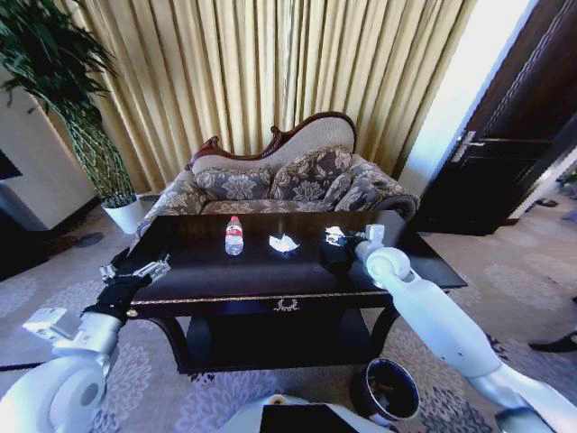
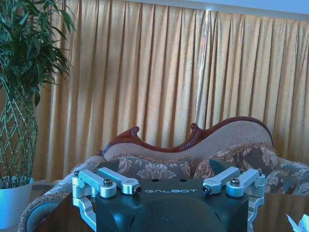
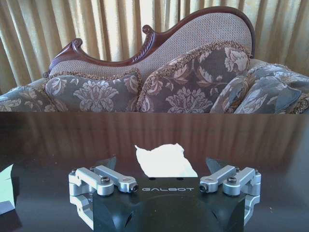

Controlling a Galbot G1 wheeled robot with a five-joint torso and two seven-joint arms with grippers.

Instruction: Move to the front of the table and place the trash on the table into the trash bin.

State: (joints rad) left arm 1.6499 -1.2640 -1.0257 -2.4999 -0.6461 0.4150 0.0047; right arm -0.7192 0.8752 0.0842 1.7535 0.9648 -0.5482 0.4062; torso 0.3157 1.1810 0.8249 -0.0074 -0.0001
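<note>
The dark glossy table [image 1: 270,275] stands right in front of me. On it are a clear bottle [image 1: 233,236] with a red-and-white label, a crumpled white paper [image 1: 284,243] in the middle, and a second paper piece [image 1: 334,233] to the right. My right gripper [image 1: 336,245] reaches over the tabletop and is open. In the right wrist view the white paper [image 3: 163,160] lies between the spread fingertips [image 3: 108,162] of that gripper [image 3: 161,166]. My left gripper [image 1: 135,271] hovers open at the table's left edge, empty. The dark round trash bin [image 1: 386,390] sits on the carpet at my lower right.
A patterned sofa [image 1: 279,185] stands right behind the table before gold curtains. A potted plant in a white pot [image 1: 123,214] is at the far left, and a dark door [image 1: 518,135] at the right. Patterned carpet surrounds the table.
</note>
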